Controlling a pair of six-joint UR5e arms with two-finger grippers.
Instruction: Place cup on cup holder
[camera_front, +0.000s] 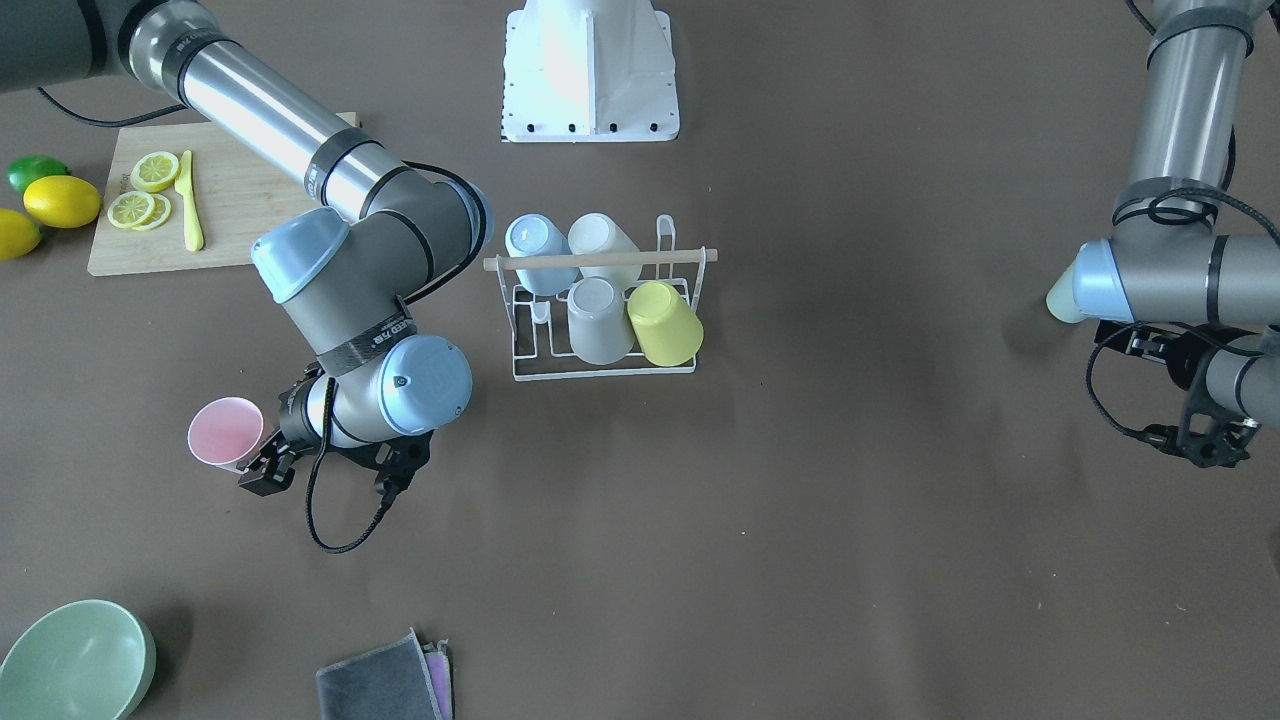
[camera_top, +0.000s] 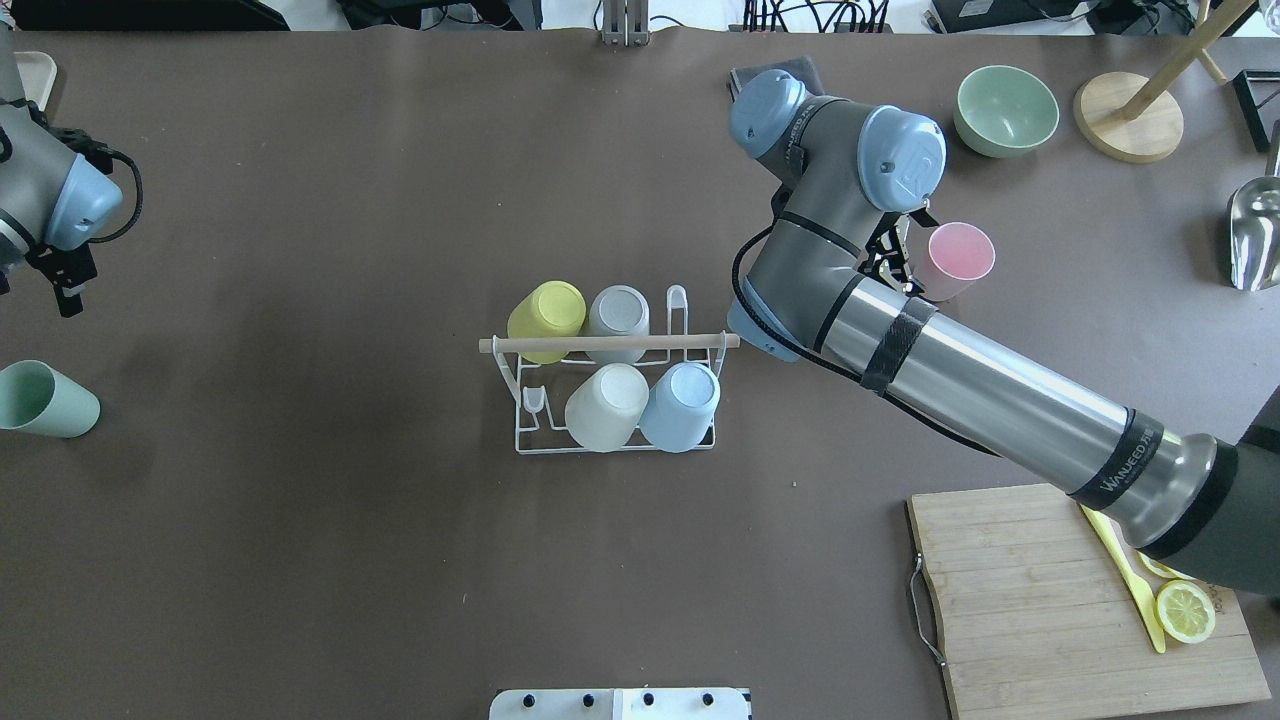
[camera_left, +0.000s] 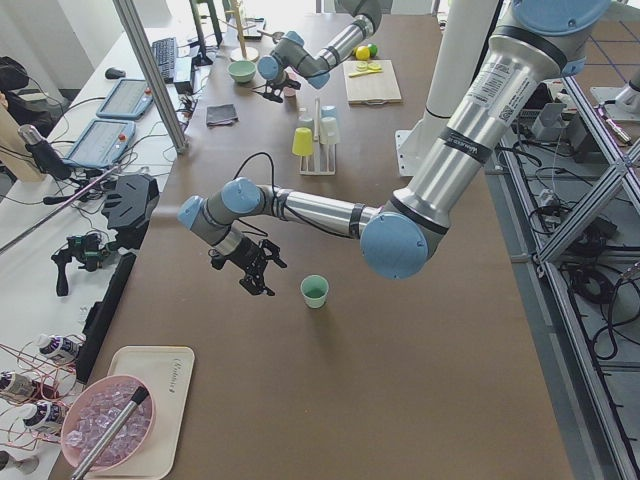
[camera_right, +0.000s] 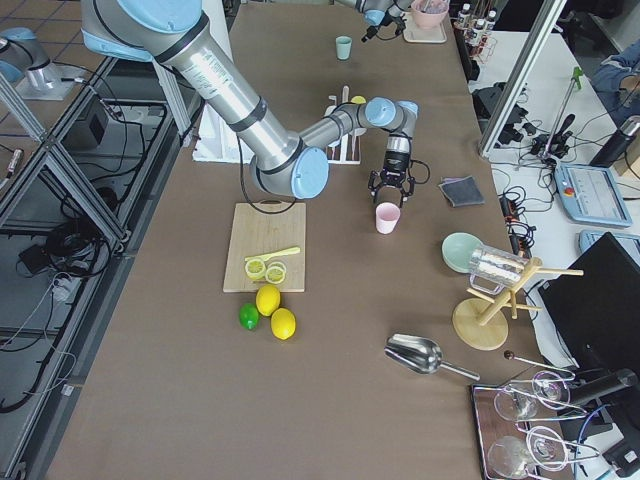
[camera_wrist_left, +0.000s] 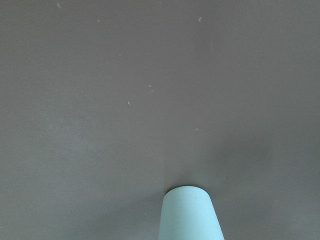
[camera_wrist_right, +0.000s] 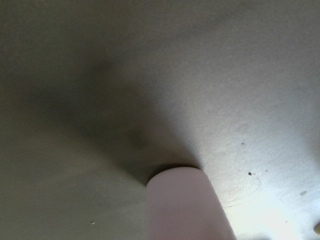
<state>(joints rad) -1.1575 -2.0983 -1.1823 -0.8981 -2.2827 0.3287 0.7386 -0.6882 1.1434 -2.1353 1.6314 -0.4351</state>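
The white wire cup holder (camera_top: 610, 343) with a wooden rod handle stands mid-table, also in the front view (camera_front: 600, 262). It holds a yellow, a grey, a white and a blue cup, all upside down. A pink cup (camera_top: 958, 258) stands upright on the table, also in the front view (camera_front: 225, 430) and low in the right wrist view (camera_wrist_right: 185, 205). My right gripper (camera_top: 900, 265) sits right beside it, low, and looks open. A mint-green cup (camera_top: 45, 400) stands at the table's left end. My left gripper (camera_top: 65, 290) hangs apart from it, open and empty.
A wooden cutting board (camera_top: 1050, 600) with lemon slices and a yellow knife lies near the right arm's base. Whole lemons and a lime (camera_front: 60, 200) lie beside it. A green bowl (camera_top: 1005, 110), a folded grey cloth (camera_front: 385, 685), a wooden stand (camera_top: 1130, 125) and a metal scoop (camera_top: 1255, 235) sit at the far right.
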